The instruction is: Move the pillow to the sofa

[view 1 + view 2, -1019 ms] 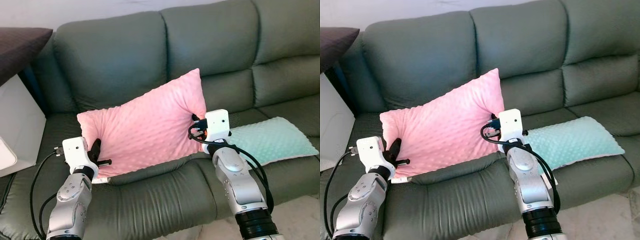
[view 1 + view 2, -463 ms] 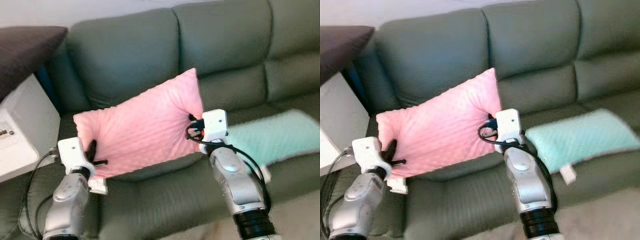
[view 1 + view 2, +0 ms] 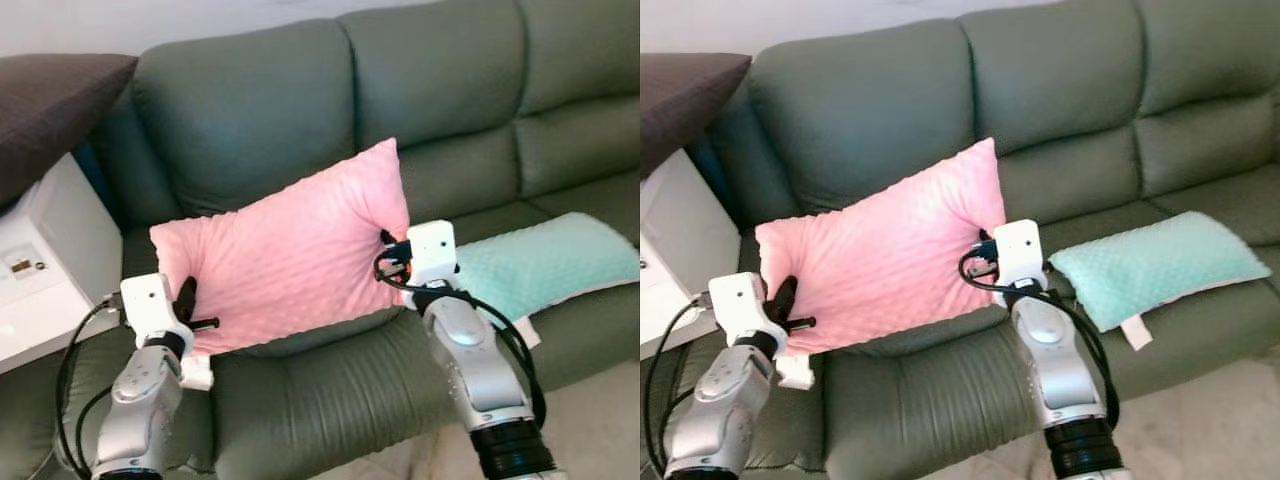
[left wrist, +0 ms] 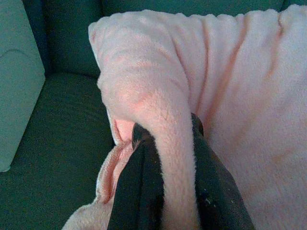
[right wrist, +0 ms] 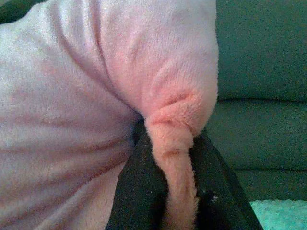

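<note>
A wide dark green leather sofa (image 3: 430, 90) with three padded back sections runs across the far side of the scene, its seat cushions coming toward the near edge. At the far left, just beside the sofa's arm, stands a white box-like cabinet (image 3: 40, 270), and a dark brown cushion-like object (image 3: 50, 100) juts in above it.

A large pink rectangular pillow with a dimpled plush cover (image 3: 285, 250) is held over the left part of the sofa seat, in front of the backrest. It is tilted, its right corner raised and its left end lower; whether its lower edge touches the seat cannot be told. A small white tag (image 3: 196, 374) hangs from its lower left corner.

On the right seat cushion lies a mint green flat pillow with the same dimpled texture (image 3: 545, 265), well apart from the pink one (a white tag (image 3: 1136, 333) shows at its near edge).

Two silver arms reach in from the near side. The left gripper (image 4: 165, 139) pinches a fold of plush at the pillow's left end between its two black fingers (image 4: 136, 182). The right gripper (image 5: 168, 139) is clamped on a bunched fold at the pillow's right edge, its black fingers (image 5: 139, 182) either side of the fabric.
</note>
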